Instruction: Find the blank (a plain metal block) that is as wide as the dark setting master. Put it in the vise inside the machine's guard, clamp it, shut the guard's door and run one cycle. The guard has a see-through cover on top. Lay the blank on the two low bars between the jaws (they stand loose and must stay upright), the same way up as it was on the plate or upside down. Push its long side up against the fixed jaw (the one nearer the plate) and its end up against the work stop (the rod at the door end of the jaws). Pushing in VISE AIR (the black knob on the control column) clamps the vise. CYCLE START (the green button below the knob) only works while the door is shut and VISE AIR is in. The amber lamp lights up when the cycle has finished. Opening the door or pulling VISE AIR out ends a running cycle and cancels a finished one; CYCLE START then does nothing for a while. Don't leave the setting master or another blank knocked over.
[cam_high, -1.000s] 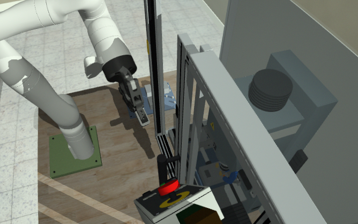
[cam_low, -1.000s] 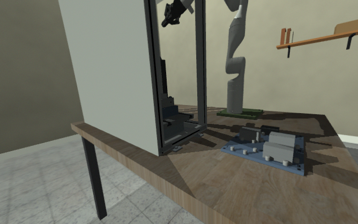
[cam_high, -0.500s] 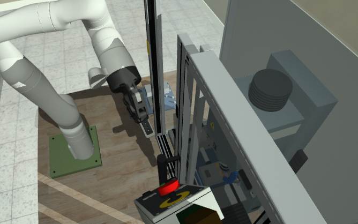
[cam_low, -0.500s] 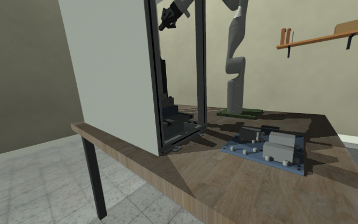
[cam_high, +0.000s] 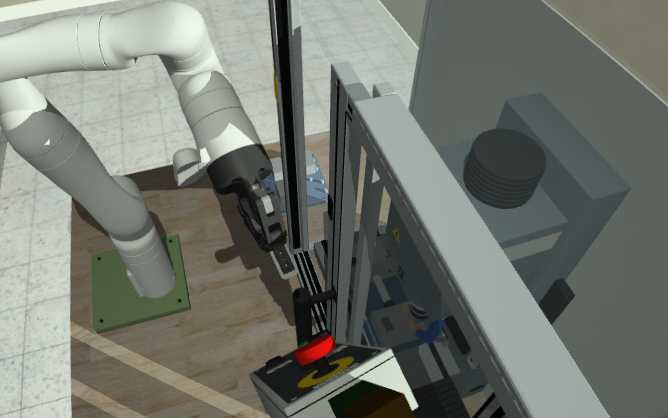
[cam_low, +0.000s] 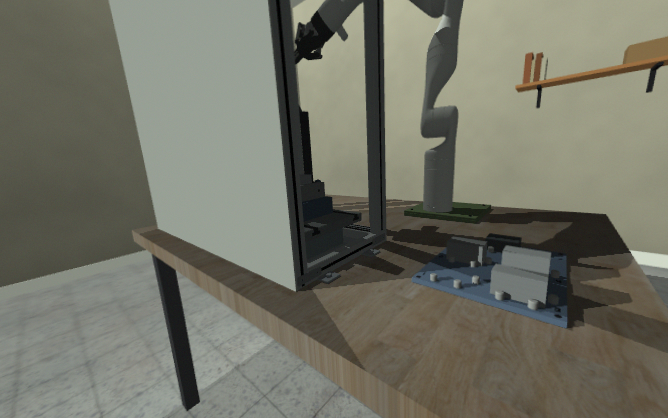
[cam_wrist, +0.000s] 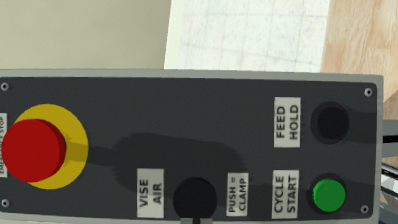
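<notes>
My gripper (cam_high: 286, 272) (cam_wrist: 196, 221) is shut and empty, outside the guard. In the wrist view its tips show at the lower edge of the black VISE AIR knob (cam_wrist: 195, 196); contact cannot be told. The green CYCLE START button (cam_wrist: 329, 195) is to the right. Two light grey blocks (cam_low: 526, 260) (cam_low: 519, 285) and a dark grey block (cam_low: 466, 250) stand on the blue plate (cam_low: 450, 289); which is the setting master is unclear. The vise (cam_low: 320, 220) is partly hidden in the guard; I cannot tell whether it holds a blank. The door's state and the amber lamp are unclear.
The red emergency stop (cam_high: 314, 350) (cam_wrist: 34, 150) and black FEED HOLD button (cam_wrist: 332, 122) share the control panel (cam_wrist: 100, 95). A black upright handle (cam_high: 302, 315) stands behind the panel. A guard post (cam_high: 290, 125) and the guard's top beam (cam_high: 435, 190) rise near the arm.
</notes>
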